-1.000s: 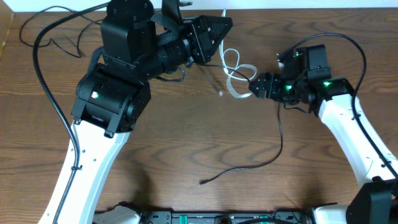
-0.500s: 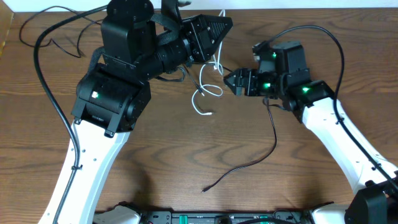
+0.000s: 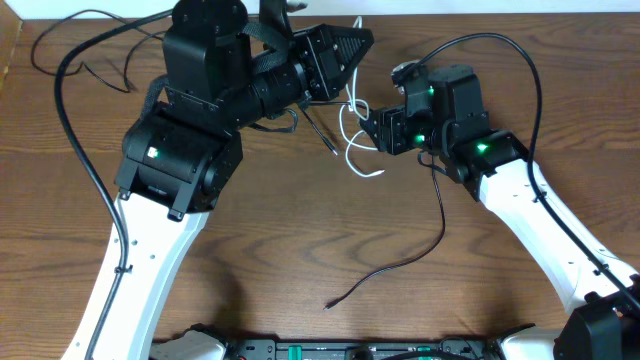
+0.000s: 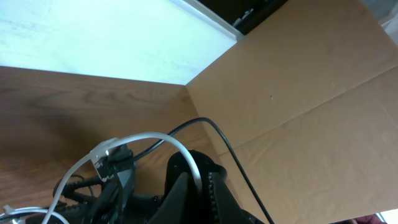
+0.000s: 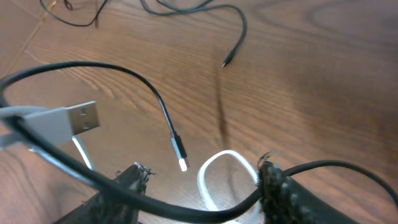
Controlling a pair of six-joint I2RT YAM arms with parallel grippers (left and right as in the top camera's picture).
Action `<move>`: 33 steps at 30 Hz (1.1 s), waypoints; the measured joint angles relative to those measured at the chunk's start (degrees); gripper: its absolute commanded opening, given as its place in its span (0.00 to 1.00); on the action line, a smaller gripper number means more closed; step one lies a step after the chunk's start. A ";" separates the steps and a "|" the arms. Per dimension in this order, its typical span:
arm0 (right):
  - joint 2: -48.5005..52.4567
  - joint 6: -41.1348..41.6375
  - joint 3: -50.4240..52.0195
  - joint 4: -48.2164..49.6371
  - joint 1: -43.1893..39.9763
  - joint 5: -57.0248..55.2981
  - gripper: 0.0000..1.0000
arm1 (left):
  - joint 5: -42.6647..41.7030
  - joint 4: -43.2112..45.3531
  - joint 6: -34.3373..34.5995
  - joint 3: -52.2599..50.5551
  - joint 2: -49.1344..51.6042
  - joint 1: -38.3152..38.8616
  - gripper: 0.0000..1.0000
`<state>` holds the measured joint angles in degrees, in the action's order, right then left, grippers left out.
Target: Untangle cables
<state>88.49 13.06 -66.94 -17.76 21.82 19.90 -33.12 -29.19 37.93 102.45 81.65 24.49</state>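
The white cable (image 3: pixel 352 140) hangs in loops from my left gripper (image 3: pixel 362 42), which is shut on it above the table's back middle. In the left wrist view the cord (image 4: pixel 146 138) arcs out of the closed gripper (image 4: pixel 199 171). My right gripper (image 3: pixel 368 128) is right beside those loops with its jaws apart. A black cable (image 5: pixel 186 208) lies across the gap of the right gripper (image 5: pixel 202 177), touching both fingertips. The white cable's USB plug (image 5: pixel 81 119) and a loop of it (image 5: pixel 227 167) show close by. The black cable (image 3: pixel 443 215) trails down to a loose end near the front.
Another thin black cable (image 3: pixel 108 74) lies at the table's back left. A short black plug end (image 3: pixel 322 136) hangs beside the white loops. Thick arm wires curve over both arms. A cardboard wall (image 4: pixel 311 93) stands behind.
My right gripper has moved left, close to the hanging white loops, and its jaws have narrowed. The white loops swung and shifted. The left arm stayed still.
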 measured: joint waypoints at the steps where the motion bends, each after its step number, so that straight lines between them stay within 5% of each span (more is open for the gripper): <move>1: 0.02 -0.66 0.00 0.31 0.00 -0.15 0.39 | 0.00 -0.20 0.00 0.00 0.00 0.00 0.07; 7: 0.00 -3.10 0.00 1.33 0.00 -1.07 0.01 | 0.00 -0.61 0.02 0.00 0.00 0.00 0.08; 19: 0.00 3.56 0.04 -9.42 -1.66 -16.15 0.01 | 0.07 -2.23 -0.02 0.00 0.00 -2.12 0.08; 33: 0.00 9.57 0.04 -21.90 -17.05 -23.41 0.02 | 18.71 -25.18 1.31 0.00 0.00 -15.98 0.08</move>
<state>88.49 22.63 -66.89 -39.66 4.78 -3.51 -14.41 -54.37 39.24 102.45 81.65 8.51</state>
